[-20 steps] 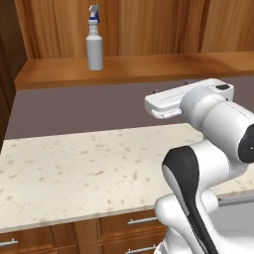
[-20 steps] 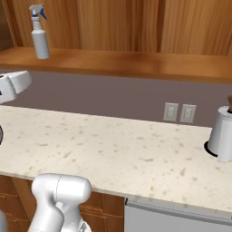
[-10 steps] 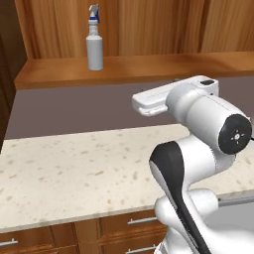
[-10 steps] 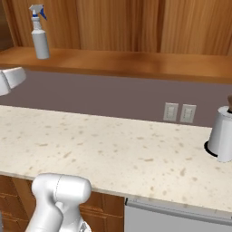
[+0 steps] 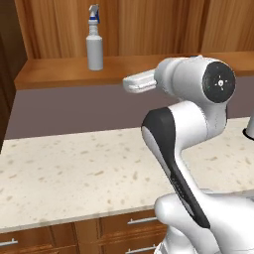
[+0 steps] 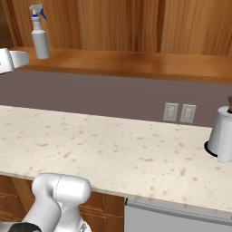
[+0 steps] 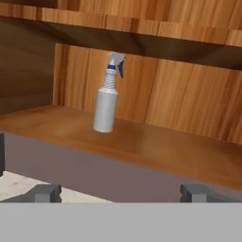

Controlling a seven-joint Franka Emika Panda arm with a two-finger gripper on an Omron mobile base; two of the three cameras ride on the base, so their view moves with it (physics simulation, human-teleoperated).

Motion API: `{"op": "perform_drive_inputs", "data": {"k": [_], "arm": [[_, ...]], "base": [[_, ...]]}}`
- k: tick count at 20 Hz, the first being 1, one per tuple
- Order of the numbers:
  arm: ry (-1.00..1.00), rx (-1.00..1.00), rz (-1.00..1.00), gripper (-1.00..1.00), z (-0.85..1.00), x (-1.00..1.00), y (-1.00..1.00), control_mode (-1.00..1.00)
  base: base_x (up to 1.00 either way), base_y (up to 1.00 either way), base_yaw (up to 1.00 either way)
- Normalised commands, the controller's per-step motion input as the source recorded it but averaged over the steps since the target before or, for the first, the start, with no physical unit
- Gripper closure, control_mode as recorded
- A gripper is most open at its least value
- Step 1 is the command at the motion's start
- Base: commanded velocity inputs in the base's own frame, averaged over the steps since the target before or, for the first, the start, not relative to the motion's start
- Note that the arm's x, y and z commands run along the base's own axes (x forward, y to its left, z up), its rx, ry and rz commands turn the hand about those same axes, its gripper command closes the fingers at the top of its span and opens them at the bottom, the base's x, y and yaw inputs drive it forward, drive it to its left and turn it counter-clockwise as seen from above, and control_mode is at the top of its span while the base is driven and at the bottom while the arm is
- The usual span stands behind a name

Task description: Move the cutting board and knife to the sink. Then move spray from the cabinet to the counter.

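My two dark finger tips stand wide apart at the bottom of the hand view, one low left and one low right, with nothing between them; my gripper holds nothing. Above them, left of centre in that view, the small grey spray bottle with white trigger head and blue nozzle tip stands upright on the reddish-brown wooden cabinet shelf, well apart from my tips.

In the left base view the bottle stands at the upper left on the shelf, and my white arm's hand end juts toward it at mid-frame; my fingers themselves are hidden there. In the right base view the bottle sits at the upper left, and a white piece of my arm is cut off by the left edge.

The beige speckled stone counter spreads below. At the right edge of the right base view, a white cylindrical object is partly cut off.

Compared with a second ago, my hand end has swung leftward toward the bottle; the bottle has not moved.
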Motion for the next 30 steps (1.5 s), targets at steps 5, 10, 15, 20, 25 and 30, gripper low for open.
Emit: {"op": "perform_drive_inputs", "data": {"k": [5, 10, 15, 20, 25, 30], "arm": [[0.07, 0.1, 0.0, -1.0, 0.11, 0.2, 0.0, -1.0], [0.01, 0.14, 0.04, -1.0, 0.24, 0.26, 0.0, -1.0], [0.01, 0.05, 0.01, -1.0, 0.05, 0.19, -0.01, -1.0], [0.01, 0.0, 0.0, -1.0, 0.0, 0.37, 0.01, -1.0], [0.01, -0.01, 0.0, -1.0, 0.06, 0.41, 0.06, -1.0], [0.02, -0.01, 0.0, -1.0, 0.14, 0.43, 0.26, -1.0]], "base": [[0.0, 0.0, 0.0], [0.0, 0.0, 0.0], [0.0, 0.0, 0.0], [0.0, 0.0, 0.0], [0.0, 0.0, 0.0], [0.0, 0.0, 0.0]]}}
